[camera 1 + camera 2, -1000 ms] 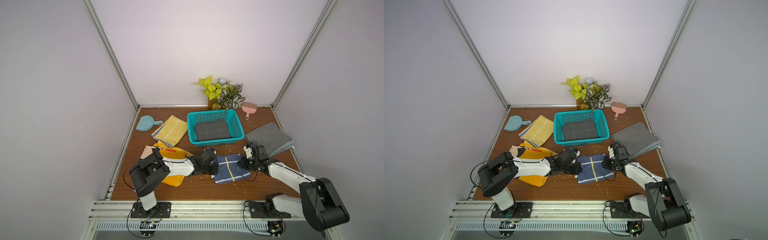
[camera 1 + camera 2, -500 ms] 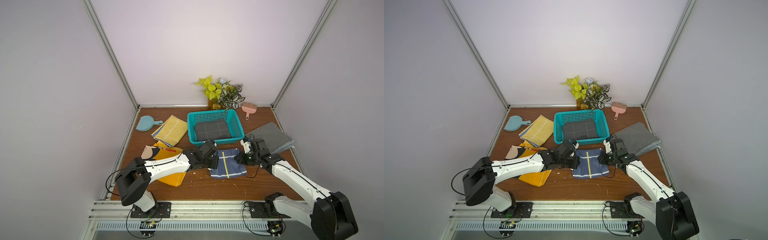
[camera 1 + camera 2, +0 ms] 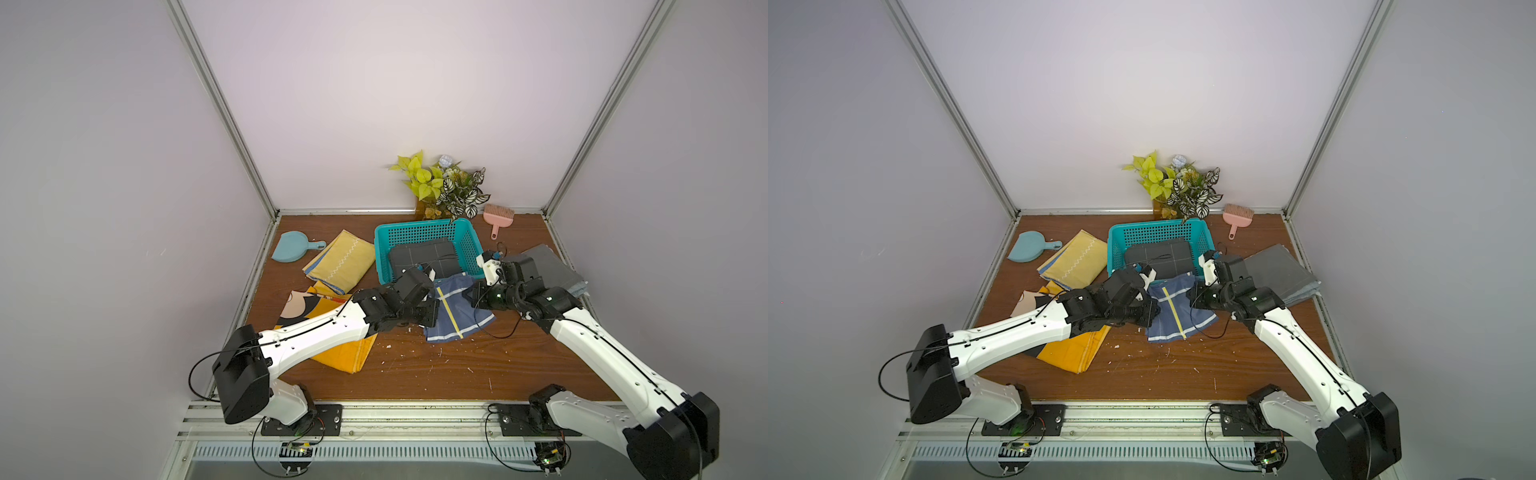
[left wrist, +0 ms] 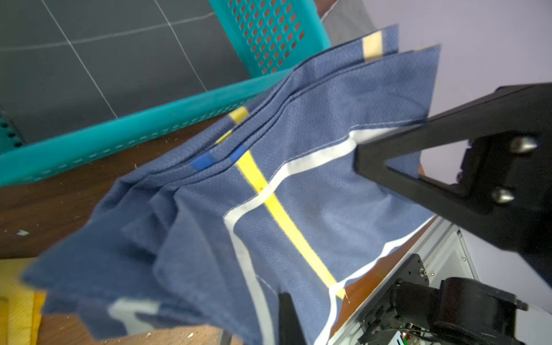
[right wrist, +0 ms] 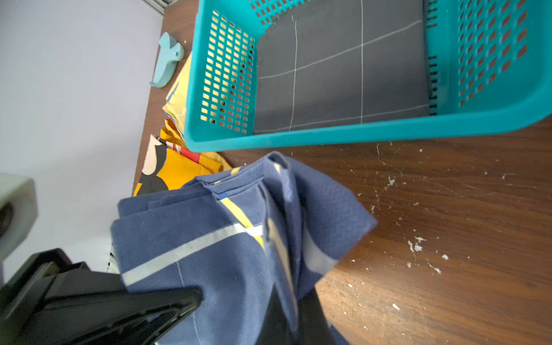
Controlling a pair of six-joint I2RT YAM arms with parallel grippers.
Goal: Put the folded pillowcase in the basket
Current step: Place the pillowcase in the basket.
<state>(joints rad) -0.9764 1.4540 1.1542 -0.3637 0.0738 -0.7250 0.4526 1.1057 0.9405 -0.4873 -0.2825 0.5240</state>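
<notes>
The folded pillowcase (image 3: 455,309) (image 3: 1170,309) is blue with white and yellow stripes. It hangs a little above the wooden table, its far edge close to the near rim of the teal basket (image 3: 419,227) (image 3: 1156,226). My left gripper (image 3: 433,309) (image 3: 1153,312) is shut on its left edge. My right gripper (image 3: 478,297) (image 3: 1192,297) is shut on its right edge. In the left wrist view the pillowcase (image 4: 298,185) sags between the two grips in front of the basket (image 4: 119,131). The right wrist view shows the pillowcase (image 5: 233,245) bunched just short of the basket (image 5: 358,134).
A dark grey cloth (image 3: 424,257) with thin grid lines lies in the basket. A yellow folded cloth (image 3: 340,262), an orange patterned cloth (image 3: 345,353) and a blue dustpan (image 3: 291,252) lie left. A grey folded cloth (image 3: 555,266) lies right. A plant (image 3: 444,187) and pink brush (image 3: 498,216) stand behind.
Both arms have lifted the pillowcase off the table and carried it away from the front edge, up to the basket's near rim. Both grippers stayed shut.
</notes>
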